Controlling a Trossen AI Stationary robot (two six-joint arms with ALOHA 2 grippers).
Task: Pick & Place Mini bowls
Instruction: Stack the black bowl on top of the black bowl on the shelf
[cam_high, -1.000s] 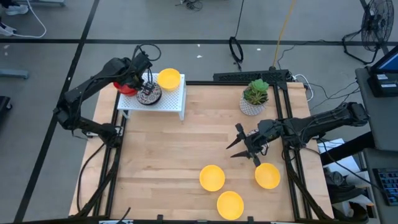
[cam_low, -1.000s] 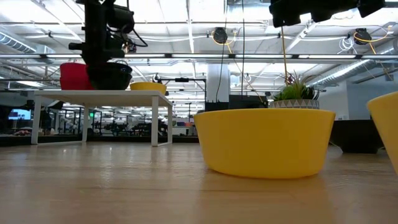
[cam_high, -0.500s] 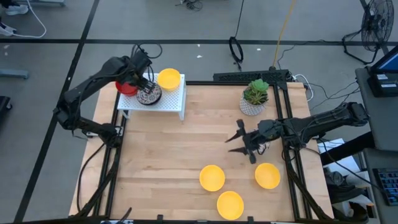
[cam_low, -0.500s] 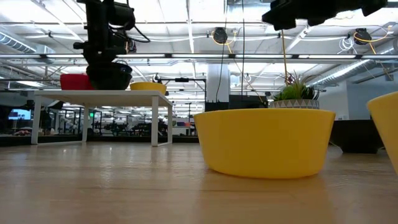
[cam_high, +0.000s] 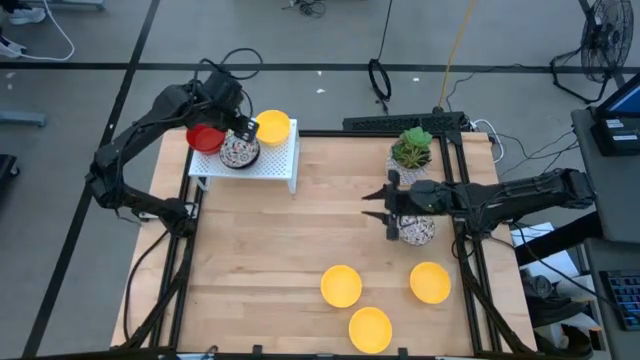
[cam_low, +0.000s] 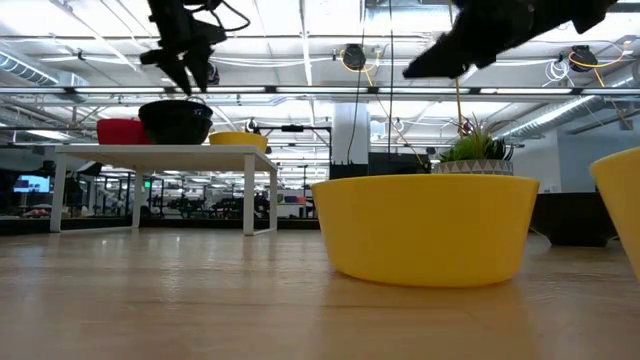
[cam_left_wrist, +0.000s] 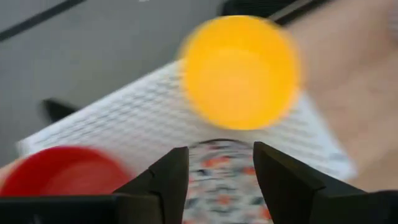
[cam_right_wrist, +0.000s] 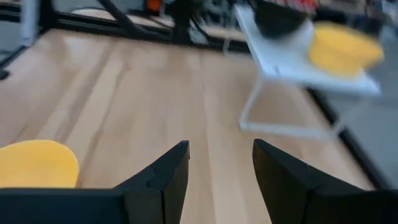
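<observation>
1. The white perforated rectangular rack (cam_high: 268, 160) at the far left of the wooden counter (cam_high: 290, 250) served as the landmark; on it sat a plain red mini bowl (cam_high: 205, 138), a white speckled mini bowl (cam_high: 239, 151) and a plain yellow mini bowl (cam_high: 271, 127).
2. The left gripper (cam_high: 243, 126) hung just above the speckled bowl, its fingers spread and holding nothing; in the left wrist view that bowl (cam_left_wrist: 222, 175) showed between the parted fingers.
3. The right gripper (cam_high: 385, 205) hovered over the counter, well to the right of the rack, beside the white pot with a green plant (cam_high: 410, 155), fingers apart and empty.
4. A second speckled bowl (cam_high: 417, 228) lay under the right arm; three more yellow bowls (cam_high: 341, 286) stood nearer the counter's front edge, well away from the rack.
5. The bowls looked light, rigid and smooth-walled, probably plastic. A pinch over the rim, one finger inside and one outside, seemed the surest hold; squeezing the outer wall might let a bowl slip.
</observation>
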